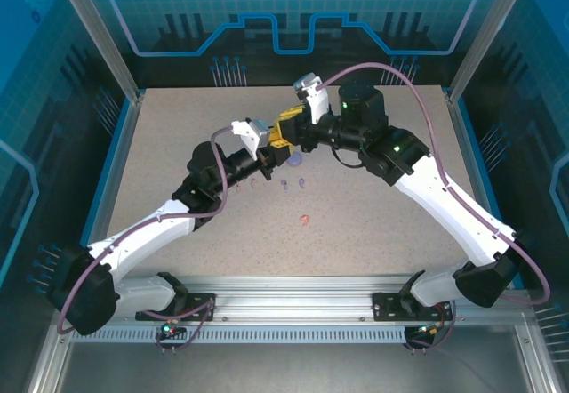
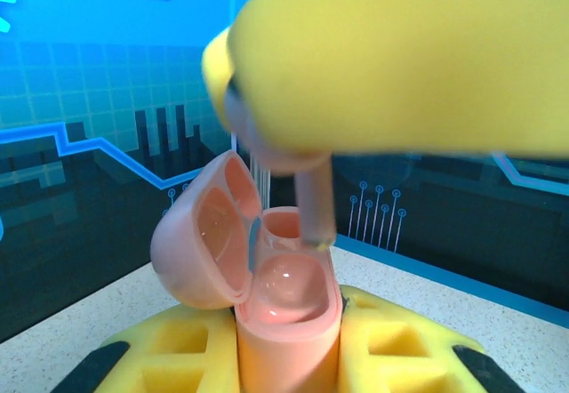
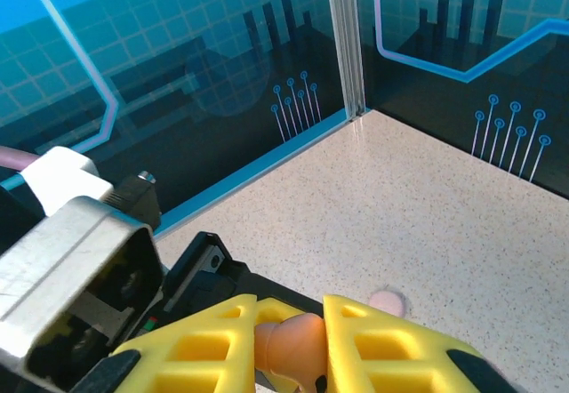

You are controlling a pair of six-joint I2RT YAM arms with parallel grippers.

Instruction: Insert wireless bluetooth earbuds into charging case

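Note:
My left gripper is shut on a salmon-pink charging case, held upright with its lid swung open to the left. Both inner wells look empty. My right gripper is shut on a pinkish earbud. In the left wrist view that earbud's stem hangs tip-down just over the case's far well. In the top view the two grippers, left and right, meet above the table's middle. Two purple earbuds and a coral-red earbud lie loose on the table.
A pale round case lies on the speckled table just beyond my right fingers. Small pinkish bits lie near the left forearm. Blue walls and metal posts enclose the back and sides.

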